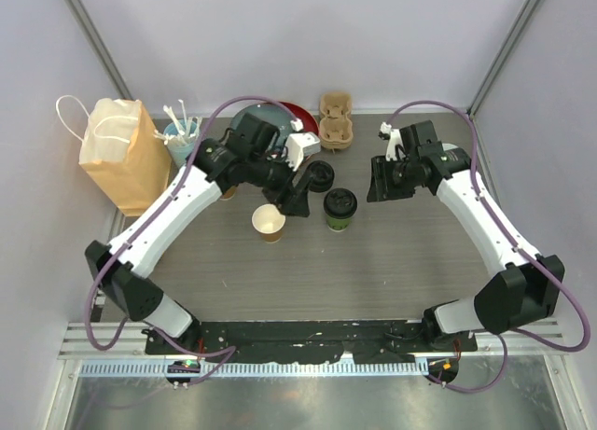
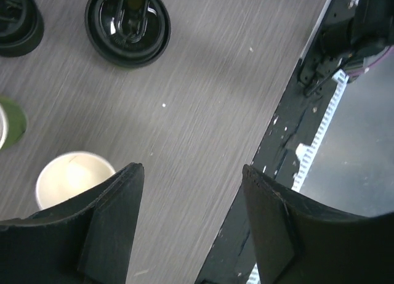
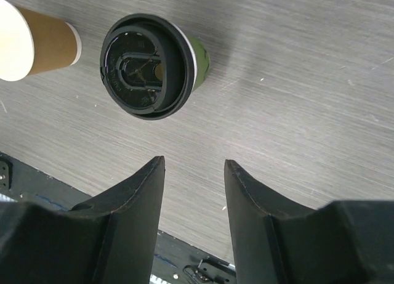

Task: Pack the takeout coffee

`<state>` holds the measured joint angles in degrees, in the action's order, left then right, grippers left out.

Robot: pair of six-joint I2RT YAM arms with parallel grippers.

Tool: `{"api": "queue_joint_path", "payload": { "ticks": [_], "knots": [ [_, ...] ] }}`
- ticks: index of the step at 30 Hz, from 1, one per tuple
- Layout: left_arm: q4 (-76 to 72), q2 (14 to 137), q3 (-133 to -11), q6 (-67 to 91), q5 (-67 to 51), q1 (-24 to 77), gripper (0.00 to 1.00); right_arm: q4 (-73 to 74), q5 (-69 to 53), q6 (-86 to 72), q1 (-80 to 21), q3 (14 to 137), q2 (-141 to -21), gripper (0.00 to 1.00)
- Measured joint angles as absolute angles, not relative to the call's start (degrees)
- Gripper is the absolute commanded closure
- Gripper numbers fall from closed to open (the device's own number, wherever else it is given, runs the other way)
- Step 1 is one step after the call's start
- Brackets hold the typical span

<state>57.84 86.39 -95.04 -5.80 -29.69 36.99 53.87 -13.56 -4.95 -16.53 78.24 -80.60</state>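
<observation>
The brown-sided cup (image 1: 269,223) stands open on the table, cream inside, with no lid. The green-sided cup (image 1: 340,215) stands right of it with a black lid (image 1: 340,201) on top. A second black lid (image 1: 320,175) lies loose behind them. My left gripper (image 1: 295,202) is open and empty, just right of and behind the brown cup (image 2: 71,176). The lidded cup (image 2: 127,25) and the loose lid (image 2: 15,19) lie ahead of it. My right gripper (image 1: 377,184) is open and empty, right of the green cup (image 3: 200,56). The brown cup (image 3: 46,40) shows beyond it.
A brown paper bag (image 1: 121,155) stands at the back left. Beside it is a light-blue cup of stirrers (image 1: 180,136). Plates (image 1: 266,120), a white object (image 1: 301,148) and a cardboard cup carrier (image 1: 336,122) sit at the back. A green-sided thing (image 2: 9,121) is cut off at the edge.
</observation>
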Motion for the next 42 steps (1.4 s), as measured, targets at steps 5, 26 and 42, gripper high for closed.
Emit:
{"api": "queue_joint_path", "payload": {
  "ticks": [5, 26, 42],
  "knots": [
    [53.54, 92.9, -96.86, 1.32, -29.06, 40.18, 0.46, 47.53, -16.1, -7.6, -16.27, 71.96, -76.27, 0.52],
    [42.04, 104.36, -98.3, 12.08, -19.75, 41.87, 0.56, 30.98, -20.97, -10.85, -16.01, 64.1, -75.44, 0.59],
    [39.86, 112.4, -99.35, 16.1, -19.27, 40.21, 0.57, 27.53, -21.12, -10.74, -17.65, 64.12, -82.19, 0.6]
  ]
}}
